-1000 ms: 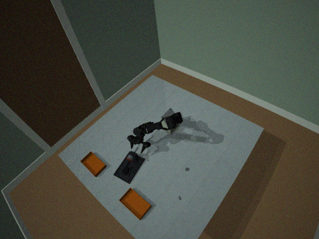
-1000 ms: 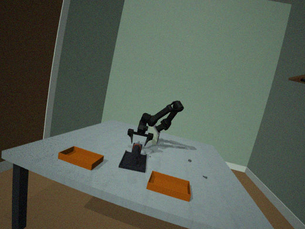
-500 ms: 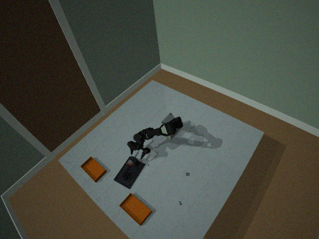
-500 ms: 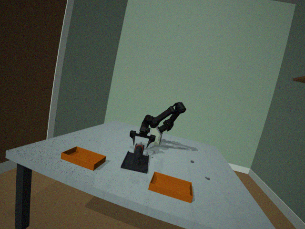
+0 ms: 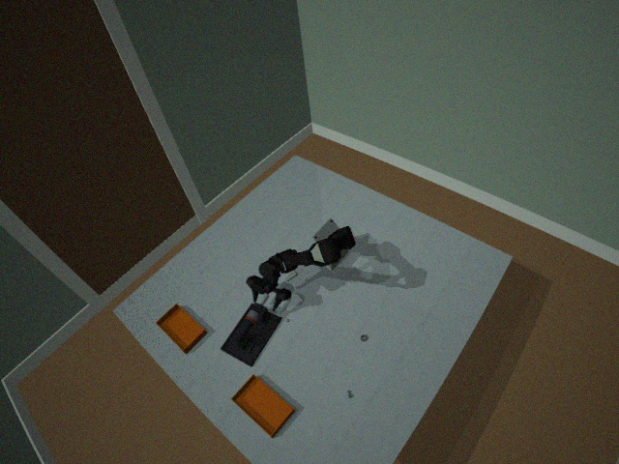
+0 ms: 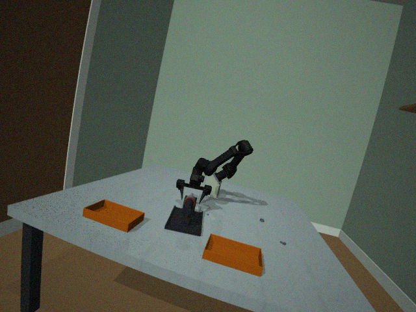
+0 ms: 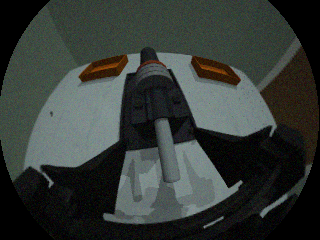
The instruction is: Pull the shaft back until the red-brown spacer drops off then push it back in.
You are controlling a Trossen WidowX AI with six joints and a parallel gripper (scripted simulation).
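Note:
The pale grey shaft (image 7: 167,152) sticks out toward me from a dark bracket on the black base (image 5: 239,345) (image 6: 174,228). The red-brown spacer (image 5: 250,318) (image 6: 191,199) (image 7: 151,63) sits up on the shaft line, against the dark housing block (image 6: 189,207) (image 7: 148,53). Grey spacers (image 7: 153,76) sit on the near side of it; their exact number is unclear. My gripper (image 5: 264,304) (image 6: 191,200) (image 7: 160,136) is open and empty. Its fingers stand wide on both sides of the shaft's free end. How close they are in height is hard to tell.
One orange tray (image 5: 182,330) (image 6: 109,218) (image 7: 215,73) and another orange tray (image 5: 263,407) (image 6: 231,263) (image 7: 104,71) stand beyond the base, one on each side. A small ring (image 5: 364,337) (image 6: 261,220) and a small grey piece (image 5: 349,395) (image 6: 283,243) lie off to one side.

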